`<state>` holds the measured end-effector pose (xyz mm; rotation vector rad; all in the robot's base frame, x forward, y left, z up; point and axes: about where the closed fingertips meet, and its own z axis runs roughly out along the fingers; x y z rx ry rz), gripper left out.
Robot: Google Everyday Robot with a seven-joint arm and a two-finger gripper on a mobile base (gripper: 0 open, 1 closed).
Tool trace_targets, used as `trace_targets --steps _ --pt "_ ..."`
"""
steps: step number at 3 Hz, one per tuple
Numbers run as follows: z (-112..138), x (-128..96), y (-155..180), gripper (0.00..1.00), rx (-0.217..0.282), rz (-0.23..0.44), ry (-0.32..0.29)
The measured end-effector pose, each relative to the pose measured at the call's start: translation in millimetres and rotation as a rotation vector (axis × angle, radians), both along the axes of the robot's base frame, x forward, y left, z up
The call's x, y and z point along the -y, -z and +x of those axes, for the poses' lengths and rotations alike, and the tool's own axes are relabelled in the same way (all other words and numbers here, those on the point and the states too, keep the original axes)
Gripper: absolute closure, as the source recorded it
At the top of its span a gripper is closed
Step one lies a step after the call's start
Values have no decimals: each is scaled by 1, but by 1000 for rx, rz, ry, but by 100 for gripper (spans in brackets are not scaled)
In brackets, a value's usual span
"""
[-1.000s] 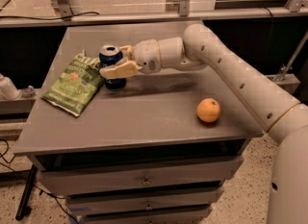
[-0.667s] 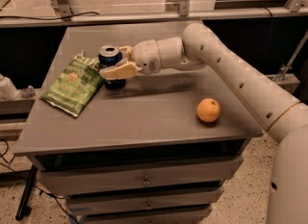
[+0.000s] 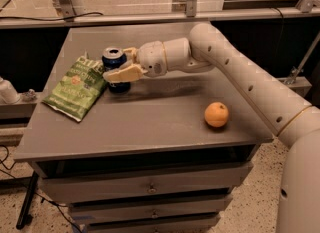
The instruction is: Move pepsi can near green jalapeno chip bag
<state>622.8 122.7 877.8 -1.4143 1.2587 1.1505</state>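
The pepsi can [image 3: 113, 56], dark blue with a silver top, stands upright on the grey table [image 3: 150, 122], right beside the right edge of the green jalapeno chip bag [image 3: 76, 86]. The bag lies flat at the table's left. My gripper [image 3: 116, 66] reaches in from the right and is opening around the can: one cream finger [image 3: 124, 74] crosses its front and the other sits behind it. The can's lower part shows below the front finger and rests on the table.
An orange [image 3: 216, 114] lies on the right side of the table, near the front edge. My arm [image 3: 235, 67] spans the table's back right. Drawers sit below the tabletop. A metal rail [image 3: 150, 17] runs behind the table.
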Motion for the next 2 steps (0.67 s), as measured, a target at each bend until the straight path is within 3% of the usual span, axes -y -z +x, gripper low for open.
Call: trace_targets --steps 1,2 --pt "0 0 0 12 0 0 0" --pt "-8 5 -1 0 6 4 10"
